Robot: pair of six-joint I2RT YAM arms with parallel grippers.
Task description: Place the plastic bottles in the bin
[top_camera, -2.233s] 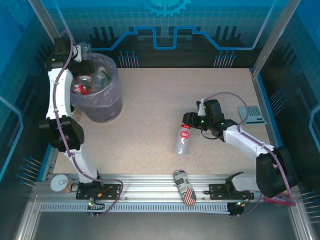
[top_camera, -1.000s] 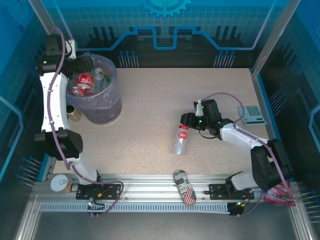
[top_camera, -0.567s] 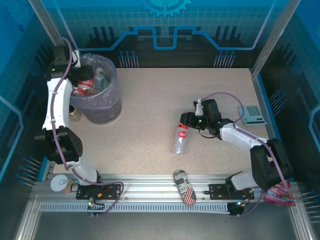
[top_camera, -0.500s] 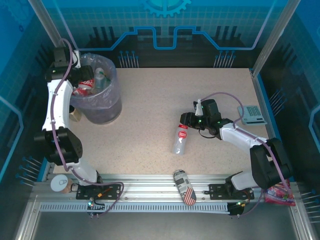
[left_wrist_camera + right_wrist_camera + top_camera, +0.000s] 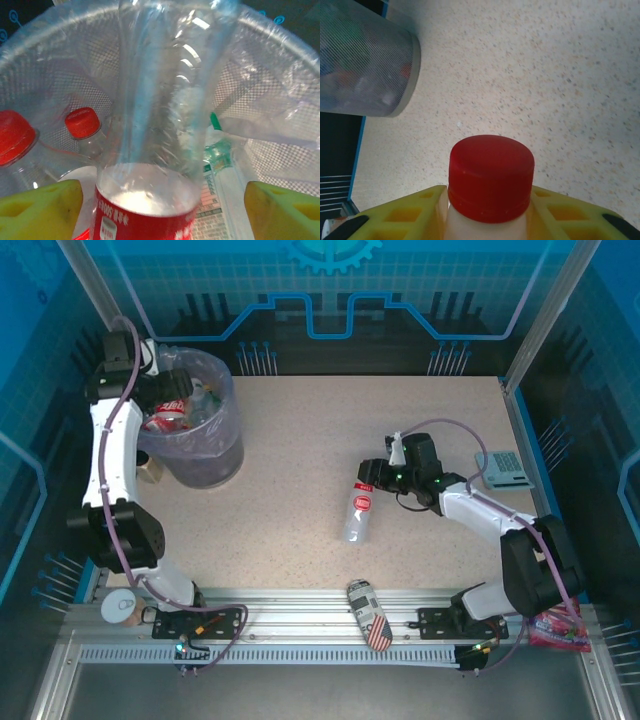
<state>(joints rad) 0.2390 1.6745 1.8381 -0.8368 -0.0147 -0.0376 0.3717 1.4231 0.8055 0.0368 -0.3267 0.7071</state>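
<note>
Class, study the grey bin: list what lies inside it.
Inside the bin, in its bag liner: a red-labelled bottle nearest the wrist camera, two red-capped bottles behind it, and a green-labelled bottle. The bin's bottom, and anything under them, is covered.

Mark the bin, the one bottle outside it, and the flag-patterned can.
bin [image 5: 210, 462]: top view, grey side wall below the bag.
bottle [image 5: 357, 523]: top view, clear lower body.
can [image 5: 369, 616]: top view, middle of its side.

Bare table [image 5: 300, 440] stretches between the mid-table bottle [image 5: 360, 515] and the bin [image 5: 210, 460].
</note>
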